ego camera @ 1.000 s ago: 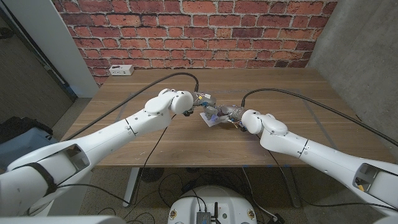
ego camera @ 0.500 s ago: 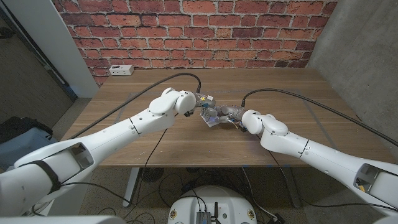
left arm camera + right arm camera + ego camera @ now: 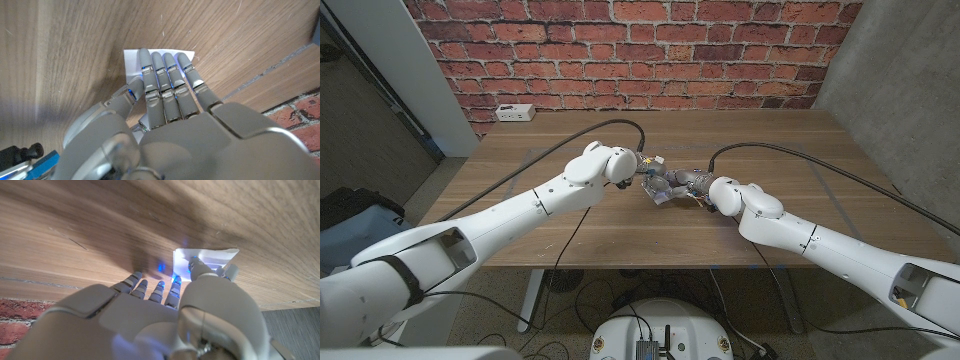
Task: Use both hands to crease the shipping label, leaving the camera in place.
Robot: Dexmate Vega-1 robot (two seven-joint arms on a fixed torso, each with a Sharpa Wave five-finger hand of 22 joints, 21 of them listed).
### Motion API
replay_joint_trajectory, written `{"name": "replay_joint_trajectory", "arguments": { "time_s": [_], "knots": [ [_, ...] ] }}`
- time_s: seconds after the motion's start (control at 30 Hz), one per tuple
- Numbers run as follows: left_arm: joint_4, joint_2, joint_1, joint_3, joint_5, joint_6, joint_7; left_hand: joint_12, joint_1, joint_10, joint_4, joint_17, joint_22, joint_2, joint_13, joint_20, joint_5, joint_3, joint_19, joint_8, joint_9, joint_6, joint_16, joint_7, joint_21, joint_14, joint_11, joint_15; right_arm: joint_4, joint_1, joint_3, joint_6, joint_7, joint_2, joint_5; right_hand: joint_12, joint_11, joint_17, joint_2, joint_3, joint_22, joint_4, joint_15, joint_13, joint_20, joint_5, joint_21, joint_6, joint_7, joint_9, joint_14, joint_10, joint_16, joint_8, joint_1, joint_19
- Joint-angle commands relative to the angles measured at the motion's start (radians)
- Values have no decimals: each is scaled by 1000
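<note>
Left hand (image 3: 165, 100) and right hand (image 3: 200, 280) pressing shipping label (image 3: 131, 59), bare table (image 3: 820, 170) around

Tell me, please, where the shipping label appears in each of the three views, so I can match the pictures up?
Head view: the shipping label lies at the table's middle, between the left hand and the right hand.
Left wrist view: white sheet on the wood, under the left hand's fingertips.
Right wrist view: white sheet beyond the right hand's fingers.
Shared landmark: the wooden table.
</note>
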State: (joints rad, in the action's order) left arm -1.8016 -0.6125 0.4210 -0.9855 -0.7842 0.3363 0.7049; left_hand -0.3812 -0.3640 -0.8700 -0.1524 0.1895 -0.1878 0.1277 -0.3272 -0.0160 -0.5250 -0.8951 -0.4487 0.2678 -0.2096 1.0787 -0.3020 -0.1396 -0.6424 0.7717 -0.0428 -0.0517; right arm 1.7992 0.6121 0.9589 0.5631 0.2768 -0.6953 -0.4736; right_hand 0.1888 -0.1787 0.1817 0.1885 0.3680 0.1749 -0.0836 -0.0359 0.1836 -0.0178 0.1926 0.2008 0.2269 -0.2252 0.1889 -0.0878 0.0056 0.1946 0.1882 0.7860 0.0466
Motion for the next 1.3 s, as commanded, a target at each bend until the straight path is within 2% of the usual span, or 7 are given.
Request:
{"name": "replay_joint_trajectory", "arguments": {
  "time_s": [0.03, 0.23, 0.37, 0.5, 0.63, 0.8, 1.3],
  "knots": [
    [28, 12, -11, -12, 20, -12, 14, 12, 4, 1, 9, 8, 7, 19, 10, -27, 8, 15, 56, -10, 3, 0, 6, -10, 27, -7, -14, 12, -1, 0, -1, 1, 2, -1, 2, 3, -9, 1, 1, 6, 4, 2, -48, 2, -1, 5, 4, 10, 1, 2, 2, 3, 6, 3, 15, 7],
    [34, 16, -18, -16, 34, -6, 29, 12, 12, -13, 22, 14, 10, 27, 14, -47, 14, 28, 41, -14, 5, 6, 1, -21, 26, 2, -22, 24, -6, -1, -2, -3, 1, 0, 4, 3, -10, 1, 1, 7, 4, 3, -50, 2, -1, 5, 3, 10, 1, 2, 4, 5, 7, 3, 16, 6],
    [14, -7, 9, 11, 64, -52, -51, 13, 13, -17, 27, 23, 11, 34, 12, -58, 20, 41, 18, -16, 6, 9, -9, -24, 21, 10, -25, 25, -10, -4, -2, -6, 3, 1, 7, 3, -10, 1, 1, 7, 4, 3, -49, 2, 0, 5, 3, 11, 1, 2, 5, 4, 7, 3, 17, 6],
    [-6, -31, 43, 54, 125, -127, -141, 14, 6, -14, 30, 49, 10, 48, 4, -39, 33, 67, 42, -19, 3, 10, -23, -24, 34, -6, -23, 25, -12, -5, -1, -5, 2, 3, 7, 3, -9, 1, 2, 8, 4, 3, -49, 2, 0, 5, 4, 11, 1, 2, 5, 5, 7, 3, 17, 6],
    [-13, -41, 57, 75, 163, -176, -178, 1, -4, -41, 33, 83, 6, 55, -10, -19, 45, 92, 54, -5, -12, 29, -54, -28, 40, 7, -16, 18, -12, -6, 1, -1, 2, 4, 4, 3, -10, 1, 1, 8, 4, 4, -49, 2, 1, 4, 4, 11, 1, 2, 5, 5, 7, 3, 17, 7],
    [-3, -41, 56, 86, 210, -201, -164, -17, -10, -69, 34, 99, 2, 53, -26, 0, 47, 96, 40, 16, -26, 68, -77, -28, 34, 38, -10, 9, -11, -4, -1, -5, 0, 3, 8, 3, -10, 2, 1, 9, 4, 5, -50, 2, 0, 4, 4, 11, 1, 2, 4, 5, 7, 3, 18, 6],
    [9, -18, 18, 35, 157, -127, -70, -52, -7, -126, 39, 91, -2, 39, -63, 4, 35, 80, -36, 44, -56, 102, -98, -38, -1, 124, -5, 10, -7, -4, -2, -5, 0, 1, 10, 2, -10, 2, 0, 10, 4, 7, -50, 2, 1, 4, 4, 11, 1, 2, 3, 4, 6, 3, 18, 6]
  ]
}}
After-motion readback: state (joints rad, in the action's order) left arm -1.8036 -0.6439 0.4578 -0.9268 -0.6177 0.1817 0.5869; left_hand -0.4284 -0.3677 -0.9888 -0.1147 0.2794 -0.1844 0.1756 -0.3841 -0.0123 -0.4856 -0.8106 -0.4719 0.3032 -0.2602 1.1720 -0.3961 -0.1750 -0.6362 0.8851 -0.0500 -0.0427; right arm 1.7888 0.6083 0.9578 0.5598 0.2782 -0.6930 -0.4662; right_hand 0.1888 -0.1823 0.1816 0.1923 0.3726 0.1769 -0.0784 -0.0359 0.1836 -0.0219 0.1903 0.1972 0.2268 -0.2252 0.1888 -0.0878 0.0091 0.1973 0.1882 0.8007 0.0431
